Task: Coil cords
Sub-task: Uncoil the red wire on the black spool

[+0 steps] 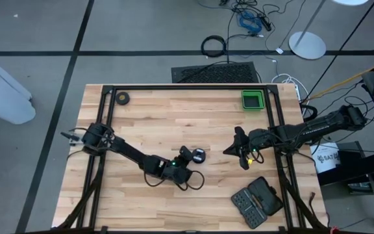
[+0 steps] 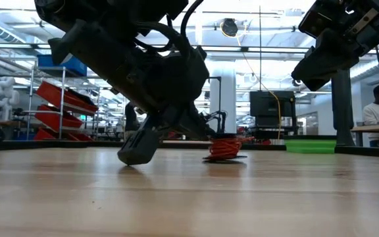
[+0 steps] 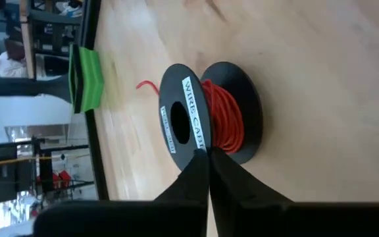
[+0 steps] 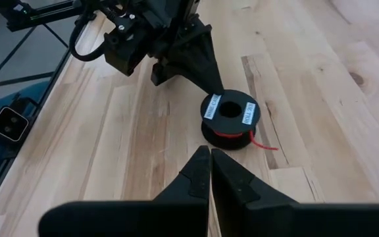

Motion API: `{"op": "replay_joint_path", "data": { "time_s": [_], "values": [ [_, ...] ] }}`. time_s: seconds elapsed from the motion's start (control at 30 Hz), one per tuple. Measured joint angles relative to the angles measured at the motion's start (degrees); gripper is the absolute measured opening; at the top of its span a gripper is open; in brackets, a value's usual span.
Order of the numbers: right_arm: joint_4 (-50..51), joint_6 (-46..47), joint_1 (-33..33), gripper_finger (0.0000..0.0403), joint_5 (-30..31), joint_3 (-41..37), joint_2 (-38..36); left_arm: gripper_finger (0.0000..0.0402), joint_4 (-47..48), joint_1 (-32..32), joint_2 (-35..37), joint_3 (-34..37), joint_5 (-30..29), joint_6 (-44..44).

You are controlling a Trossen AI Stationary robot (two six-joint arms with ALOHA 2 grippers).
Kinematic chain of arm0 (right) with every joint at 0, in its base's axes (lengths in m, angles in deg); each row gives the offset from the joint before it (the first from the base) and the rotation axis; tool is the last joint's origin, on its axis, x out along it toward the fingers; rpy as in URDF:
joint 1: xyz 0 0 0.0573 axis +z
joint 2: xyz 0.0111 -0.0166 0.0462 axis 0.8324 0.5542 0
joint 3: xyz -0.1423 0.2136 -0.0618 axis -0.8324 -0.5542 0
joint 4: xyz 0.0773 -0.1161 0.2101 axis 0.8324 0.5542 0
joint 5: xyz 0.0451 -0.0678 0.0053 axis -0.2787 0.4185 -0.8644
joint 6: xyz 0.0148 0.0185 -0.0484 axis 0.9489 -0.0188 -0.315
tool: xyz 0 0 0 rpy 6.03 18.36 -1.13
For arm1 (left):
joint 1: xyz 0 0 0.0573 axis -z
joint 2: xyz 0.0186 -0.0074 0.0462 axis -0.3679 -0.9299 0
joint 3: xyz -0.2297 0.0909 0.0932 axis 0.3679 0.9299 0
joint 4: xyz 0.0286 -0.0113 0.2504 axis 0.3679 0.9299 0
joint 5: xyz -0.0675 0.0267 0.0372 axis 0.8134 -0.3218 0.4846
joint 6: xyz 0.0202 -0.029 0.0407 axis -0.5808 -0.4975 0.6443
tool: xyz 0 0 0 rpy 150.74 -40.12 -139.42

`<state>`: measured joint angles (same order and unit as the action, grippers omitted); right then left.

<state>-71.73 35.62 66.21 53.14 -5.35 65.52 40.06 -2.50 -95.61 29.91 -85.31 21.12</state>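
Observation:
The cords are thin red wire wound on a small black spool with pale labels on its top flange. The spool rests on its lower flange near the table's middle. A loose red end sticks out onto the wood. My left gripper is shut and slants down, its tips at the spool's left side. My right gripper is shut and hangs above the table to the right of the spool, touching nothing. My left gripper has its shut fingertips at the rim of the spool's top flange, coming slanting down from the table's left. I cannot tell whether they touch the rim. The red wire's loose end lies on the spool's other side, away from the fingers.
A green tray stands at the far right of the table and a small dark tape roll at the far left. An open black case lies at the near right. Bare wood surrounds the spool.

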Motion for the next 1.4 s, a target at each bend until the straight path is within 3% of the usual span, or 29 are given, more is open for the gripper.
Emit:
{"op": "replay_joint_path", "data": {
  "time_s": [0.4, 1.07, 1.4],
  "values": [
    [-0.01, 0.02, 0.0, 0.0, -0.02, 0.0, 0.0, 0.0002, -1.93, 1.29, 0.4, 0.09, -6.18, -0.05],
    [-7.13, -3.89, 0.0, 0.0, -0.35, 0.02, -0.02, 0.0, -1.18, 4.77, 12.12, -0.42, -5.39, -4.82],
    [-13.14, -16.25, 6.4, 0.0, 0.24, 0.02, 0.2, 0.0, 1.52, 5.94, 18.63, -0.52, -4.25, -11.5]
  ]
}}
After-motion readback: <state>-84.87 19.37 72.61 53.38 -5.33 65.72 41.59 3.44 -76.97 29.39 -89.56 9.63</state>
